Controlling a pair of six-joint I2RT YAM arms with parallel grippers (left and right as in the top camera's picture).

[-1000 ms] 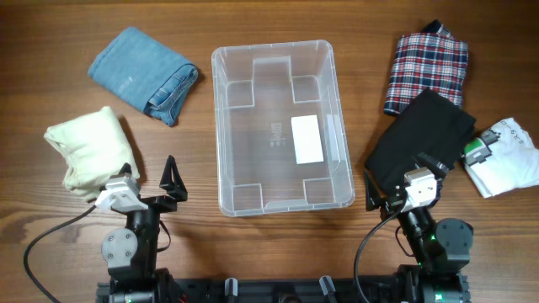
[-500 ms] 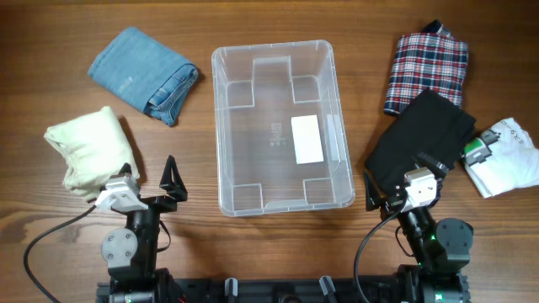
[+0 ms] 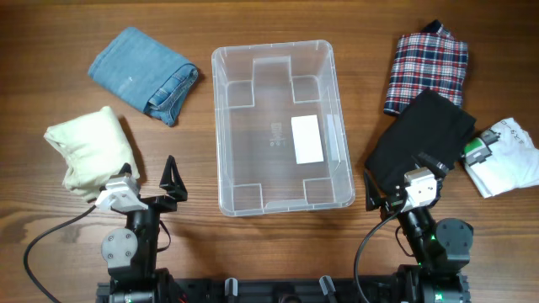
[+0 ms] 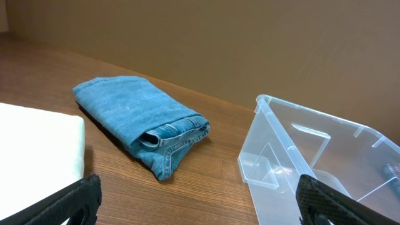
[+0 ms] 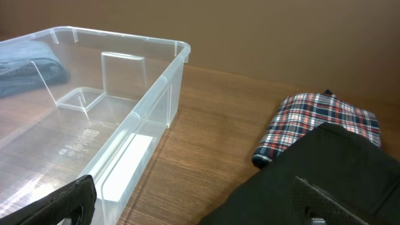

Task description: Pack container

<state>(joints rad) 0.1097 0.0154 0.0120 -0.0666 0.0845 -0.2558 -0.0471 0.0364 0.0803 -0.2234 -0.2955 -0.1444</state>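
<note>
The clear plastic container (image 3: pixel 282 126) stands empty at the table's middle, a white label on its base; it also shows in the left wrist view (image 4: pixel 312 162) and the right wrist view (image 5: pixel 94 112). Folded jeans (image 3: pixel 145 73) lie at the back left, a cream garment (image 3: pixel 88 150) at the left. A plaid shirt (image 3: pixel 428 69), a black garment (image 3: pixel 421 143) and a white garment (image 3: pixel 509 160) lie at the right. My left gripper (image 3: pixel 152 187) is open and empty near the container's front left corner. My right gripper (image 3: pixel 402 183) is open and empty, over the black garment's near edge.
The wooden table (image 3: pixel 50 50) carries everything. A brown wall (image 4: pixel 250 37) rises behind it. Bare wood lies between the container and the garments on each side.
</note>
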